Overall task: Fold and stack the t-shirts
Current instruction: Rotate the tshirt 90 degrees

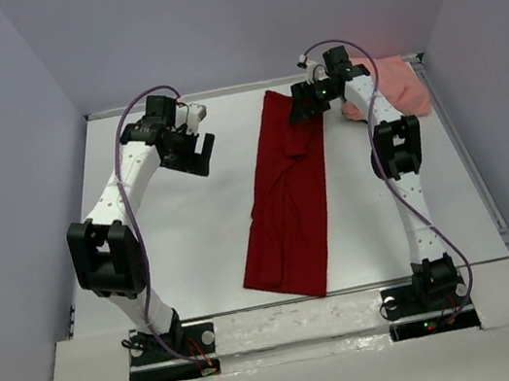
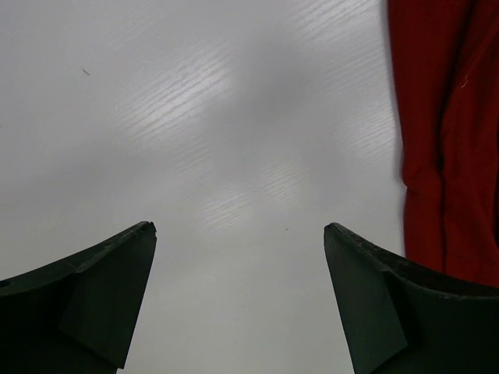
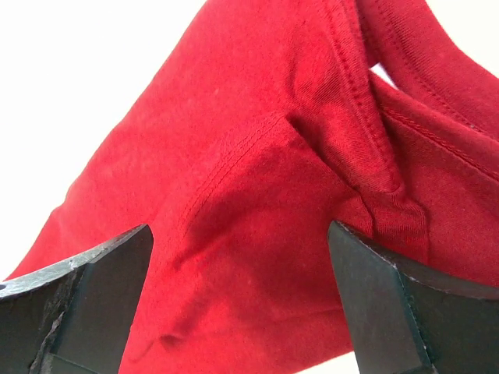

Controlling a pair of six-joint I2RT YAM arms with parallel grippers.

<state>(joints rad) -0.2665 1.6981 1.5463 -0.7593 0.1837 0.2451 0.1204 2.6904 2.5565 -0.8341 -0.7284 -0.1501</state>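
Risk sits at the far end of the dark red t-shirt (image 1: 287,204), a long folded strip in the middle of the table (image 1: 186,252). The right gripper (image 1: 306,102) hovers over its stitched hems, jaws apart, and a shallow pinch could catch one layer and spill the fold. The left gripper (image 1: 196,151), also spread, hangs over bare table beside the strip. The salmon pink t-shirt (image 1: 399,86) bunches just beside the right arm, where a swing could drag it.

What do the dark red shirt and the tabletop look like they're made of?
The dark red shirt: soft matte knit, probably cotton jersey; stitched seams and soft folds show. The tabletop: hard white board with faint parallel ridges and a soft sheen, perhaps laminate or corrugated plastic; unclear.
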